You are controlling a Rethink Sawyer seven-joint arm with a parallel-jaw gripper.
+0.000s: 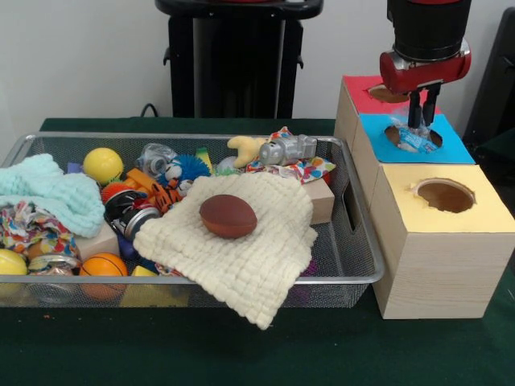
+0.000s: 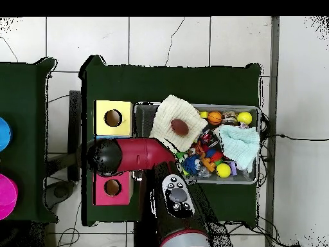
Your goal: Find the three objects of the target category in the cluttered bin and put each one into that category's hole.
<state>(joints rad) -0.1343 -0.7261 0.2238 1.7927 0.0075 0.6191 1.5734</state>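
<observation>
The wire-mesh bin [image 1: 366,265] holds a heap of clutter and shows in the overhead view too [image 2: 259,122]. The red-topped box's hole [image 1: 389,94] lies at the far end of the box row, also in the overhead view [image 2: 112,187]. My gripper [image 1: 421,121] hangs over the blue-topped box's hole [image 1: 394,135], not the red one. Its fingers are close together on a crumpled clear and blue plastic item [image 1: 409,140] that sits in the blue hole's mouth. In the overhead view my arm [image 2: 138,154] hides the blue box and the gripper.
A brown toy football [image 1: 228,215] lies on a cream cloth [image 1: 241,257] that drapes over the bin's front rim. In the bin there are also a yellow ball [image 1: 103,164], an orange ball [image 1: 105,266], a pale blue cloth [image 1: 48,197] and a crushed silver can [image 1: 288,149]. The yellow-topped box [image 1: 451,221] stands nearest.
</observation>
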